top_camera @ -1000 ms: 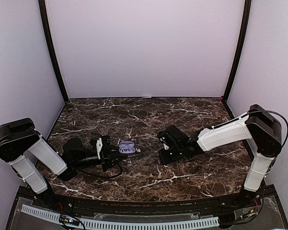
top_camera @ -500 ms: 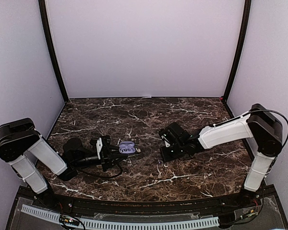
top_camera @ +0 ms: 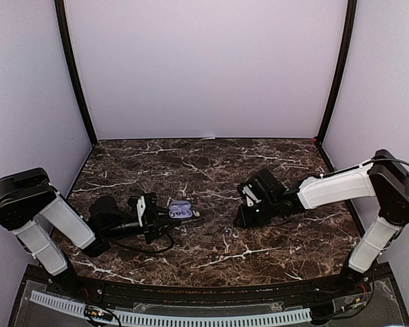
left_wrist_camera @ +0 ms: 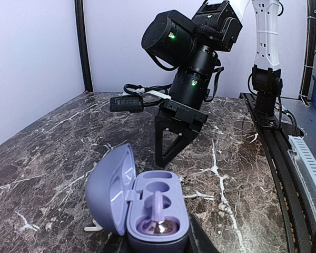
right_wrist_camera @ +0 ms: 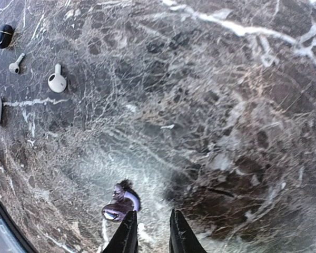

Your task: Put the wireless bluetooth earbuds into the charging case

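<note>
Just left of the right gripper, whose nearly closed fingers hold nothing, lies the purple earbud; left gripper clamps the open case.

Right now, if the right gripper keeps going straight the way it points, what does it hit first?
Most likely the bare marble table. The right gripper points down at it with fingers nearly together. The purple earbud lies just left of the tips, probably missed, though depth is unclear.

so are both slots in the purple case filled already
No, the open purple case holds one earbud in a slot, and the other slot beside it shows bare.
</note>
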Controlling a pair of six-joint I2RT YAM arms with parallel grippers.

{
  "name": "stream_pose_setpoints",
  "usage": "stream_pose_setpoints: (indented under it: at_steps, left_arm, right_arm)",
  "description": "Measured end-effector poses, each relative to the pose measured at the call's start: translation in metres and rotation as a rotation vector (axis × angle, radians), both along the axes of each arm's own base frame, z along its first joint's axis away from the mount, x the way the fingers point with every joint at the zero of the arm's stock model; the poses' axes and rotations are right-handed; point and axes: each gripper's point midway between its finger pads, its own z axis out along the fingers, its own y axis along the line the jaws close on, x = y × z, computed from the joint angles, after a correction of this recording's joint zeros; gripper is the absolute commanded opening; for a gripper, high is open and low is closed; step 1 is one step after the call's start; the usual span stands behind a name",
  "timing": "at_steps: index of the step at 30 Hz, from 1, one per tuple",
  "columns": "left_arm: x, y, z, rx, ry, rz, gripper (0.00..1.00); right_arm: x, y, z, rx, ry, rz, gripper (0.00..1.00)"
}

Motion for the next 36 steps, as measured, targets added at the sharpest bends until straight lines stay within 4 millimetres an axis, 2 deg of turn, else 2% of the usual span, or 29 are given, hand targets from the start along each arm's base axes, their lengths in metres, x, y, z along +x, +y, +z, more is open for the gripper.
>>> stream_pose_setpoints:
  at_steps: [8,24,36]
  left_arm:
    - [0.000,0.000,0.000,0.000,0.000,-0.001,0.12]
    - [0.000,0.000,0.000,-0.001,-0.001,-0.001,0.12]
    - [0.000,0.000,0.004,-0.008,-0.008,-0.001,0.12]
  right_arm:
    - [-0.009,0.002,-0.016,-0.007,0.074,0.010,0.22]
    - [-0.005,0.017,-0.016,-0.002,0.094,0.031,0.21]
    - [-0.014,0.024,-0.016,-0.015,0.102,0.063,0.22]
